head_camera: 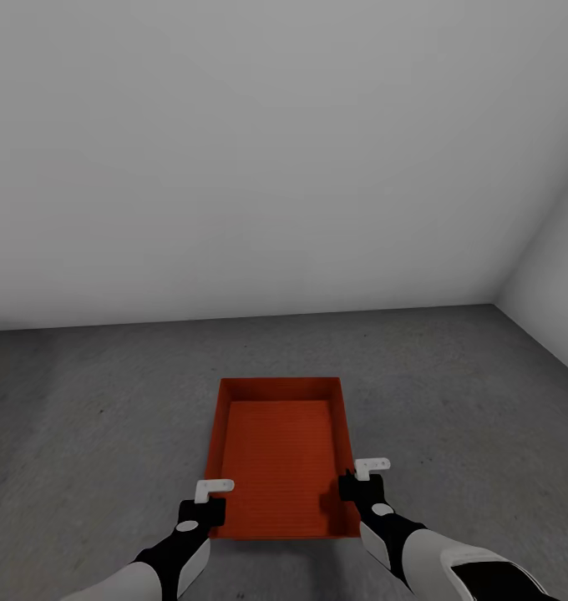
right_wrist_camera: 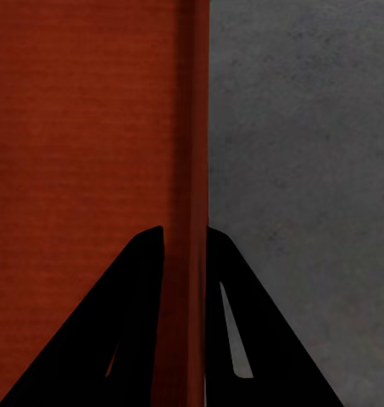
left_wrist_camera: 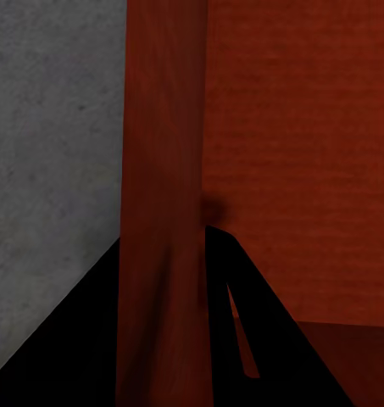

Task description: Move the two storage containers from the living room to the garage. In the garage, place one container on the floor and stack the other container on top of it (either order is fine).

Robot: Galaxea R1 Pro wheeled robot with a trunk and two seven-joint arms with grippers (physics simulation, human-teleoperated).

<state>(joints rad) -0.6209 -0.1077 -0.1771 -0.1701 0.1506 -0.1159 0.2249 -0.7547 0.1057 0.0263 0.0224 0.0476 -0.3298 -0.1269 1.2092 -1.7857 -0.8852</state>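
One red-orange open-top storage container (head_camera: 280, 455) is in front of me over the dark grey concrete floor (head_camera: 100, 417) of the garage. Whether it rests on the floor or hangs just above it I cannot tell. My left gripper (head_camera: 214, 501) is shut on the container's left wall near its front corner. In the left wrist view its fingers (left_wrist_camera: 90, 339) straddle that wall (left_wrist_camera: 162, 170). My right gripper (head_camera: 352, 487) is shut on the right wall near the front corner, and its fingers (right_wrist_camera: 124, 331) clamp that thin wall (right_wrist_camera: 192, 127). The other container is out of view.
A plain white wall (head_camera: 234, 167) stands a short way beyond the container. Another white wall (head_camera: 555, 275) closes the right side and meets it in a corner. Bare concrete spreads to the left and right of the box.
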